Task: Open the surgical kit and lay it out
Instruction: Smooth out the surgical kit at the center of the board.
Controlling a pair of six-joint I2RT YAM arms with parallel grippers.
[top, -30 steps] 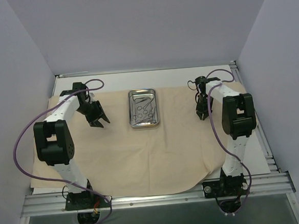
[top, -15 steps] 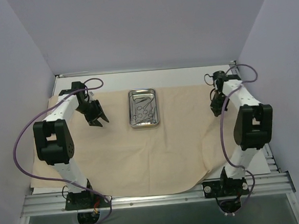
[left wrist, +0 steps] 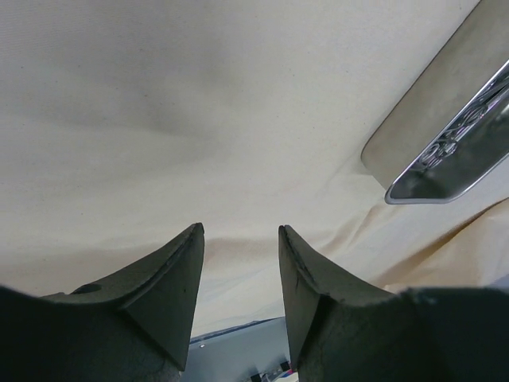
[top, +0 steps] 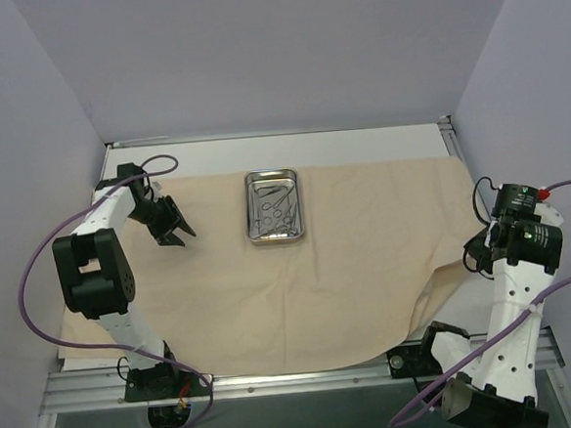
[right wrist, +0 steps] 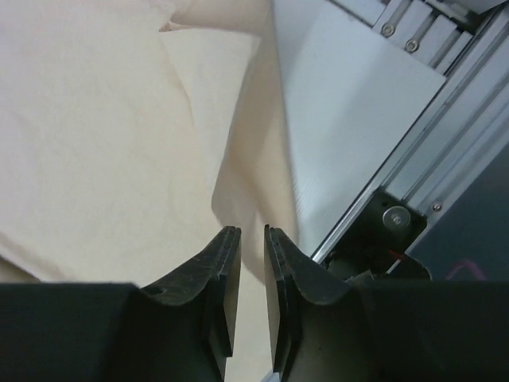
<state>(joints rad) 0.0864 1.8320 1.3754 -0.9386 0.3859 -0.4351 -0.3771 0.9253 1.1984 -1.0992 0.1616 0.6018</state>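
Observation:
The beige cloth wrap [top: 300,282] lies spread across the table. On it, at the back middle, stands the small steel tray [top: 275,236] with several ring-handled instruments [top: 273,207] inside. My left gripper [top: 177,236] hovers open over the cloth [left wrist: 159,95] left of the tray [left wrist: 453,159], with nothing between its fingers [left wrist: 238,229]. My right gripper [top: 473,258] is at the cloth's right edge, where a fold [right wrist: 238,159] rises. Its jaws [right wrist: 245,229] stand a narrow gap apart, with nothing visibly clamped.
White table top [right wrist: 350,103] shows right of the cloth, bounded by an aluminium rail [right wrist: 445,143]. Another rail [top: 297,378] runs along the front by the arm bases. Lavender walls close in the left, back and right sides.
The right arm swung from the cloth's far right area out and toward the near right edge. The left gripper drifted slightly left. The cloth's right side now reaches farther right.

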